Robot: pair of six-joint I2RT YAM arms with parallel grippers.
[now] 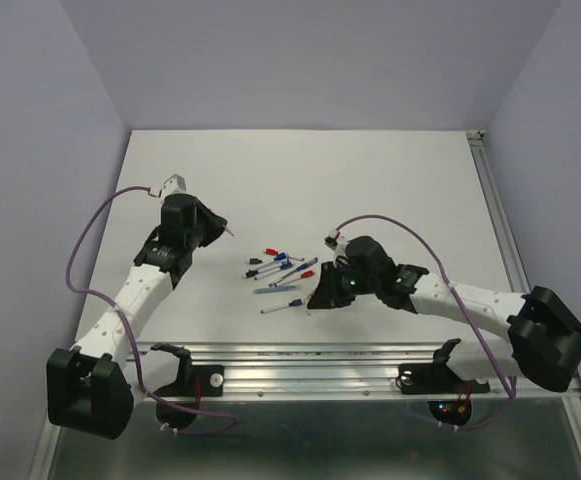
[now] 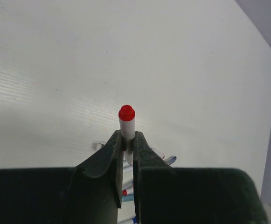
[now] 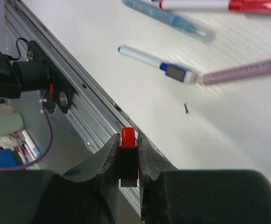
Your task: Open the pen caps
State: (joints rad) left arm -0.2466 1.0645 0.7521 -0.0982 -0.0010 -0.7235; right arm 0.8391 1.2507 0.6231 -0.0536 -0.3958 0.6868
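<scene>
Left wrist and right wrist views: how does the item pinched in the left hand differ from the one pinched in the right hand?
The left hand holds a white pen with a rounded red end, sticking well past the fingertips. The right hand holds a short red cap that barely clears them. The white pen is long and mostly white; the red cap is stubby and shows no white. Shared: each sits pinched between closed fingers.
</scene>
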